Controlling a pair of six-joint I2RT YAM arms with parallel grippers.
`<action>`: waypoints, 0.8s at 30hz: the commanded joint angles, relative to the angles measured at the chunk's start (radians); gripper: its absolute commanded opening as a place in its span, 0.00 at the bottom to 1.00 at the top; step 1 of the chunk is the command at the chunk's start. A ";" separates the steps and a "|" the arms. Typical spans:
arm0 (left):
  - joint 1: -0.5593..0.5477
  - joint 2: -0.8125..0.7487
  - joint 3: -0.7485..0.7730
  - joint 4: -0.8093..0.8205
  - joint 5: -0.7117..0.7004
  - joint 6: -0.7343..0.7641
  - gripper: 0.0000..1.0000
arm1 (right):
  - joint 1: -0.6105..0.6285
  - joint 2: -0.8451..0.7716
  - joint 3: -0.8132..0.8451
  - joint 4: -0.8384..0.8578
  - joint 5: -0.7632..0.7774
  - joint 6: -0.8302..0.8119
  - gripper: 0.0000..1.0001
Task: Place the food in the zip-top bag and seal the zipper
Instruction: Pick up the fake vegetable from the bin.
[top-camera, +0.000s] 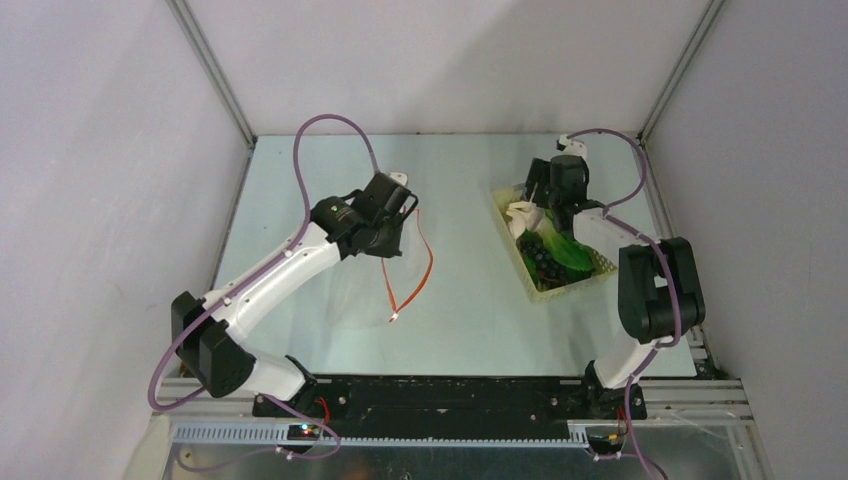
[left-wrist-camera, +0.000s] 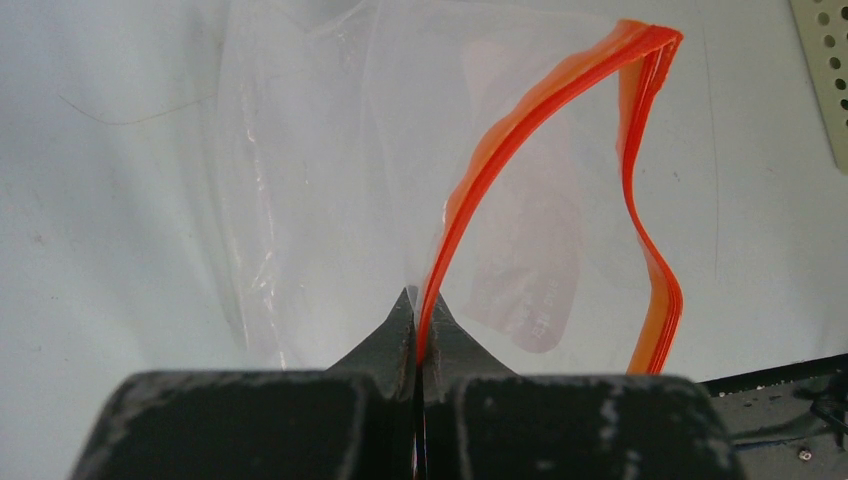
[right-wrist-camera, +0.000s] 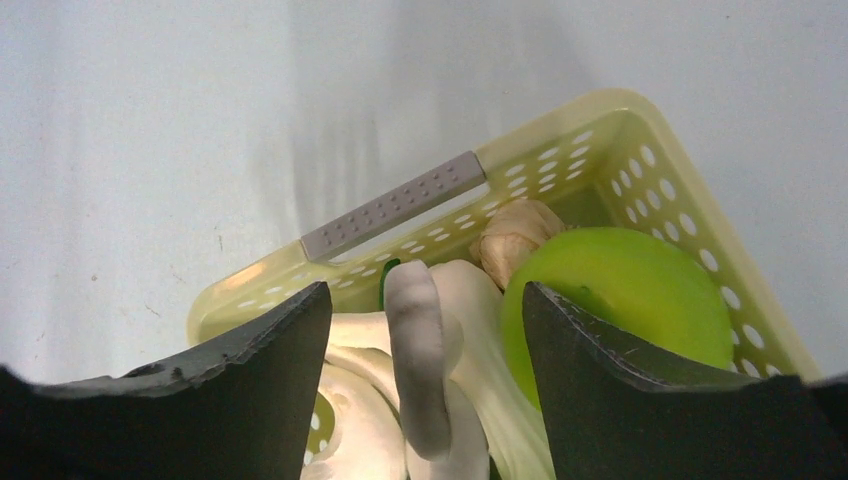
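The left gripper (left-wrist-camera: 418, 312), lower centre of the left wrist view, has its jaws clamped on the zipper (left-wrist-camera: 520, 130) of the zip-top bag (left-wrist-camera: 300, 200), whose mouth stands open left of centre in the top view; the pinch takes only a thin edge, so a slip would let the mouth fall shut. The right gripper (right-wrist-camera: 425, 295) hangs over the basket (right-wrist-camera: 620, 112), right of centre in the top view, where all the food (top-camera: 548, 258) lies, jaws apart astride a bok choy (right-wrist-camera: 420, 345) stalk with the green apple (right-wrist-camera: 620, 290) just beside one finger; a closure could nudge the apple or squeeze the stalk out
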 joint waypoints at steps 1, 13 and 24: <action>0.002 -0.051 -0.013 0.035 0.024 0.003 0.00 | 0.012 0.040 0.055 0.028 -0.001 -0.011 0.70; 0.002 -0.057 -0.016 0.032 0.022 -0.002 0.00 | 0.067 0.003 0.070 -0.019 0.140 -0.056 0.11; 0.002 -0.066 -0.035 0.052 0.063 -0.016 0.00 | 0.085 -0.179 0.066 -0.191 0.234 -0.074 0.00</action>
